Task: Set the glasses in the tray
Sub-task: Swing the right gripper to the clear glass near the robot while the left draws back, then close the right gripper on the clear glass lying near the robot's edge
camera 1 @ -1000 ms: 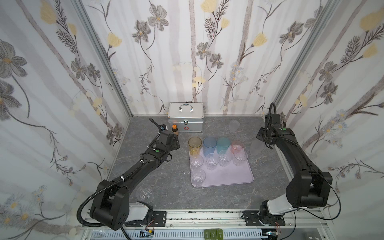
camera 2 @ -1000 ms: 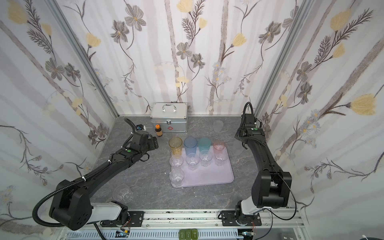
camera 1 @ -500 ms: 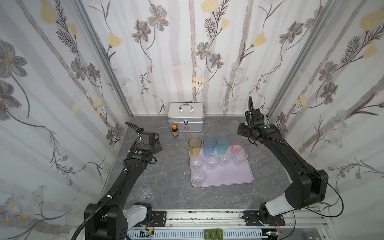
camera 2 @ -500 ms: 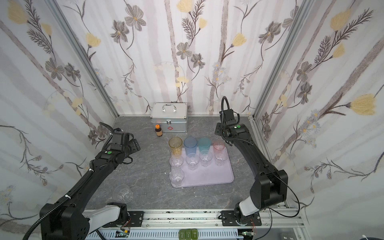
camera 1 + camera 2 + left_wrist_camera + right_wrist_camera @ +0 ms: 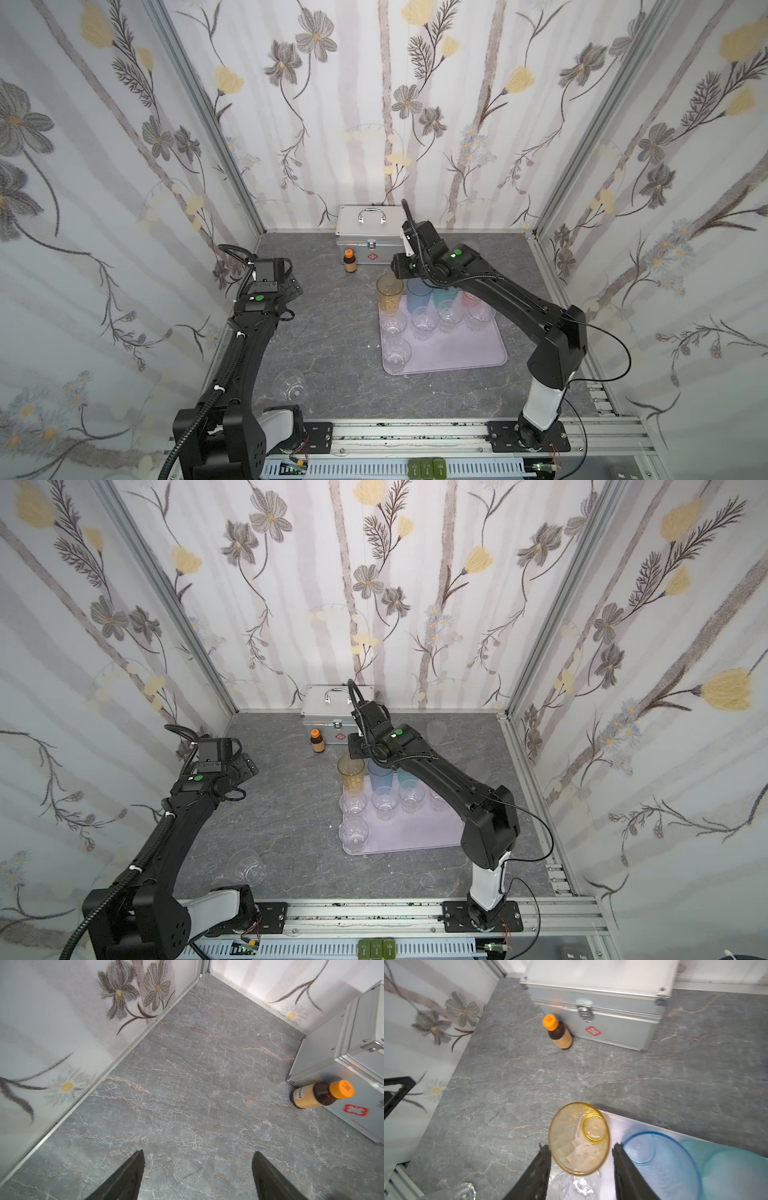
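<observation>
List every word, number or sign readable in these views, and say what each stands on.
Red cross outline, a sign without letters: on the front of the silver case, under its latch.
Fine red print beneath that cross: too small to read.
Dark print on the brown bottle's tan label: too blurred to read.
Mark on its orange cap: unreadable.
Nothing else legible.

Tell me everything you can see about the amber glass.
The amber glass is a tall translucent tumbler, yellow-orange, with a wide round rim tapering to a smaller round base. It stands upright and empty at the far left corner of the lilac tray, first in a row, next to the blue glass. The right end effector has its open fingers above the rim, not touching it.
</observation>
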`<action>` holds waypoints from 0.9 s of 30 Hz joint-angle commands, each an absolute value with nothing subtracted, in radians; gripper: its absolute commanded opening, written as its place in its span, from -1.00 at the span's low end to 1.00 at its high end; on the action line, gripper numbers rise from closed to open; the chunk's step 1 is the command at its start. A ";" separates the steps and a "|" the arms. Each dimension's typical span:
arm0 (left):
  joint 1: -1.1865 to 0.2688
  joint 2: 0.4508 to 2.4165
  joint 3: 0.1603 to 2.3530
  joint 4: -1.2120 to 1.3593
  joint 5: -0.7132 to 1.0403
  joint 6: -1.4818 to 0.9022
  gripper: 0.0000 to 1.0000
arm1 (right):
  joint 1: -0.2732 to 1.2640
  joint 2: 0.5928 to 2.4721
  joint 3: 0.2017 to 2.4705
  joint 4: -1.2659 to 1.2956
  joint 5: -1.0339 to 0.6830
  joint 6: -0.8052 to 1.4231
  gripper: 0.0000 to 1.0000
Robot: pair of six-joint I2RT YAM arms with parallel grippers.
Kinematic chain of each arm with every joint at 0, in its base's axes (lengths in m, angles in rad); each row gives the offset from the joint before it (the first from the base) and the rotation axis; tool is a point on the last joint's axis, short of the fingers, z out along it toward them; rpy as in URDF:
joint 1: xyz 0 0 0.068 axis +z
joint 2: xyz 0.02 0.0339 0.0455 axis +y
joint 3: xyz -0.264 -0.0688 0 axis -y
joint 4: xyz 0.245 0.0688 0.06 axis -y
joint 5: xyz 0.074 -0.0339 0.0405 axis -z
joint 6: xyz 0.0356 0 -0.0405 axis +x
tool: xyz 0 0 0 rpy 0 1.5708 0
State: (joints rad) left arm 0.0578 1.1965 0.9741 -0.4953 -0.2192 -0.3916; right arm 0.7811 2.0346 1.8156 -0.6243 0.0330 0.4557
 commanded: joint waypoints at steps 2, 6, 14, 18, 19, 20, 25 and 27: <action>0.086 1.208 0.979 -0.416 -0.270 -0.344 0.67 | 0.887 2.143 1.938 -0.616 -0.079 0.465 0.00; 0.150 1.230 0.963 -0.361 -0.190 -0.371 0.68 | 0.961 2.259 2.054 -0.621 -0.172 0.483 0.04; 0.251 1.278 0.965 -0.307 -0.035 -0.429 0.68 | 1.047 2.434 2.180 -0.593 -0.381 0.495 0.21; 0.254 1.281 0.958 -0.289 -0.054 -0.440 0.68 | 1.071 2.493 2.206 -0.599 -0.460 0.489 0.22; 0.253 1.277 0.952 -0.282 -0.057 -0.441 0.68 | 1.074 2.501 2.206 -0.599 -0.471 0.487 0.23; 0.252 1.272 0.947 -0.277 -0.062 -0.440 0.68 | 1.079 2.509 2.206 -0.600 -0.477 0.484 0.24; 0.252 1.240 0.938 -0.264 -0.098 -0.433 0.68 | 1.107 2.574 2.210 -0.570 -0.524 0.511 0.21; 0.250 1.230 0.932 -0.261 -0.097 -0.434 0.68 | 1.115 2.592 2.222 -0.568 -0.539 0.514 0.21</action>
State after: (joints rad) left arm 0.2523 1.2484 0.9356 -0.3027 -0.0746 -0.4229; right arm 1.1061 2.5744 2.2047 -0.6174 -0.4808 0.5003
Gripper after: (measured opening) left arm 0.842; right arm 0.605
